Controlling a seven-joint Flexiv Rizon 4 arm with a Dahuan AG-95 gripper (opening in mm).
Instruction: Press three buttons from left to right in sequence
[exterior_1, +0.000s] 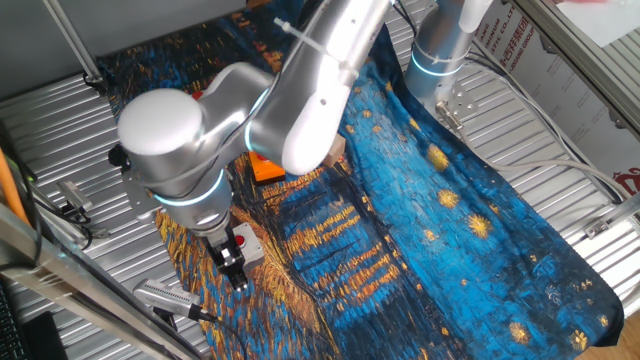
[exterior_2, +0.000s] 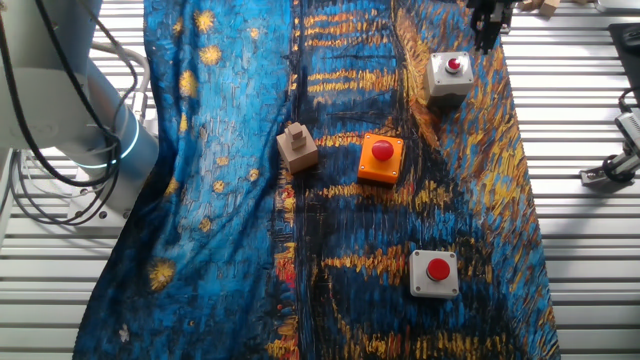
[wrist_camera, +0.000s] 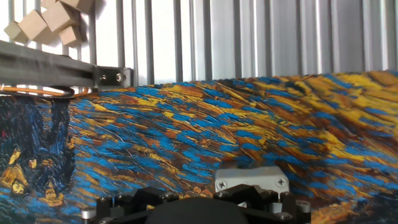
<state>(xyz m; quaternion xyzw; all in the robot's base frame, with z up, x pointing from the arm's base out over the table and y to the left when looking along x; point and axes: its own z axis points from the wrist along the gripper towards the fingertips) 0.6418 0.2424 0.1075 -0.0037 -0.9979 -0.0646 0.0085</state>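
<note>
Three buttons sit on the blue and orange painted cloth. One grey-based button (exterior_2: 453, 72) is at the top right of the other fixed view, the orange-based button (exterior_2: 381, 157) is in the middle, and the second grey-based button (exterior_2: 436, 272) is at the bottom. My gripper (exterior_2: 489, 28) hangs just beyond the top grey button, near the cloth's edge. In one fixed view the gripper (exterior_1: 236, 272) points down beside that grey button (exterior_1: 245, 242), and the arm hides most of the orange button (exterior_1: 265, 168). The hand view shows the grey button's base (wrist_camera: 252, 179) low and right of centre. One fixed view shows the fingertips clearly.
A tan wooden block (exterior_2: 298, 147) stands left of the orange button. Loose wooden cubes (wrist_camera: 53, 18) lie on the slatted metal table beyond the cloth. A camera stands off the cloth near the gripper. An aluminium bar (wrist_camera: 62, 73) crosses the hand view.
</note>
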